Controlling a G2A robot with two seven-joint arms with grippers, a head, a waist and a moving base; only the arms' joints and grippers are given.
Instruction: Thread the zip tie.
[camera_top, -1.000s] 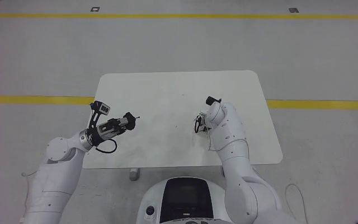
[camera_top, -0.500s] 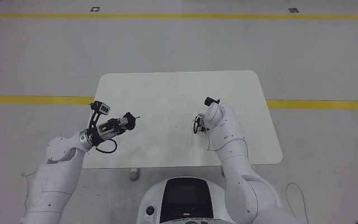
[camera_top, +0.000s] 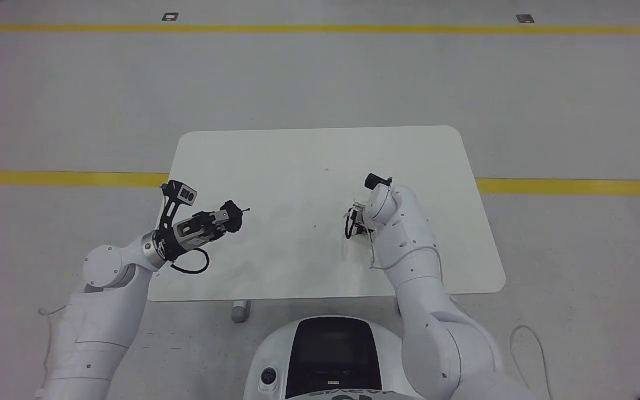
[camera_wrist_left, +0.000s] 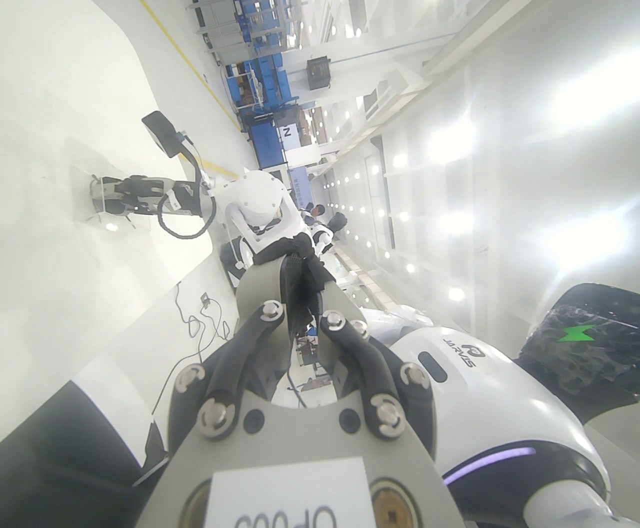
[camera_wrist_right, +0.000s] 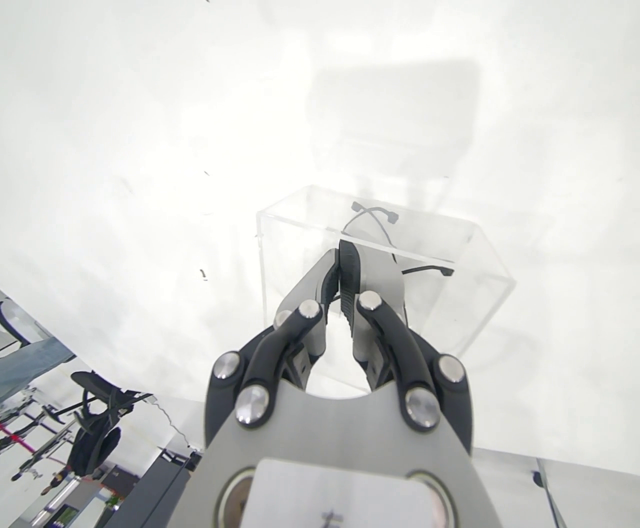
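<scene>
My left gripper (camera_top: 236, 213) hangs over the table's left part, shut, with a thin black zip tie (camera_top: 244, 211) sticking out past its tips; its pads (camera_wrist_left: 295, 280) are pressed together. My right gripper (camera_top: 351, 223) is at the table's middle right, its tips lowered into a small clear box (camera_wrist_right: 300, 225). Those fingers (camera_wrist_right: 350, 270) are shut, and a thin dark zip tie (camera_wrist_right: 356, 216) runs from its head down to the tips. Other zip ties (camera_wrist_right: 430, 271) lie in the box. The left wrist view shows the right gripper (camera_wrist_left: 102, 195) at that box (camera_wrist_left: 82, 175) from afar.
The white table (camera_top: 300, 160) is bare between the two arms and toward its far edge. Its front edge runs well below both grippers. Yellow floor lines (camera_top: 60, 178) pass beside and behind the table.
The right arm has shifted slightly to the left over the box. The left arm has kept still.
</scene>
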